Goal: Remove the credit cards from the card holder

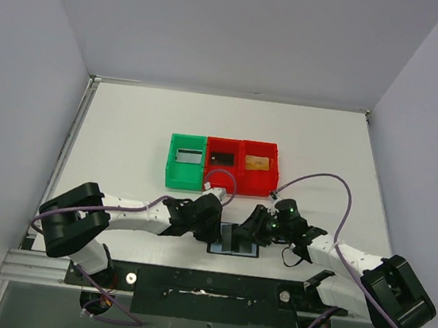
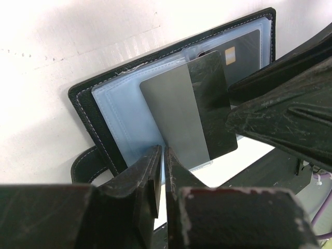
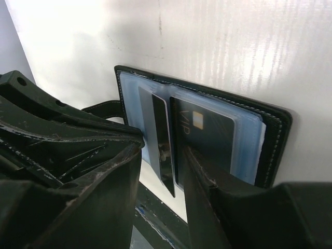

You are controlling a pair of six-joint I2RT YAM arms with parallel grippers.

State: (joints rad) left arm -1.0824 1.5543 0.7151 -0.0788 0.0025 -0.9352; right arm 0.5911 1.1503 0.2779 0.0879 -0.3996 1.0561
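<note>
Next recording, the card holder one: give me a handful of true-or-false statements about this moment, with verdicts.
1. The card holder lies open on the table, between the left gripper and the right gripper. True.
2. All three bins are red. False: the green bin stands beside the middle red bin and the end red bin.
3. Every bin has a card in it. True: a greyish card, a black card and a tan-gold card.
4. The card holder is empty. False: a dark card sticks partway out, and a chip card sits in a pocket.
5. The right gripper's jaws are shut tight. False: they stand apart, either side of the dark card.
</note>
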